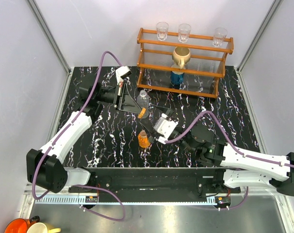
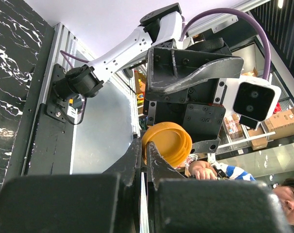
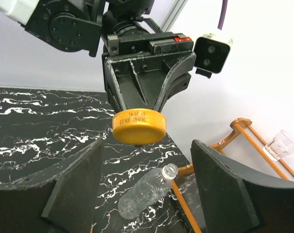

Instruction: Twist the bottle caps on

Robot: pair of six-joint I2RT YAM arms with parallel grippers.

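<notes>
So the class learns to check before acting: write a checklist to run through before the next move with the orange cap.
1. Left gripper clamps orange cap: ok.
2. Right gripper holds orange bottle: not ok, jaws open and empty.
3. Cap seated on that bottle: not ok, held apart from it.
4. That bottle upright: cannot tell.
5. Clear bottle capped: not ok, neck open.

Orange cap [image 3: 139, 127] pinched aloft near the uncapped clear bottle [image 3: 144, 194]
</notes>
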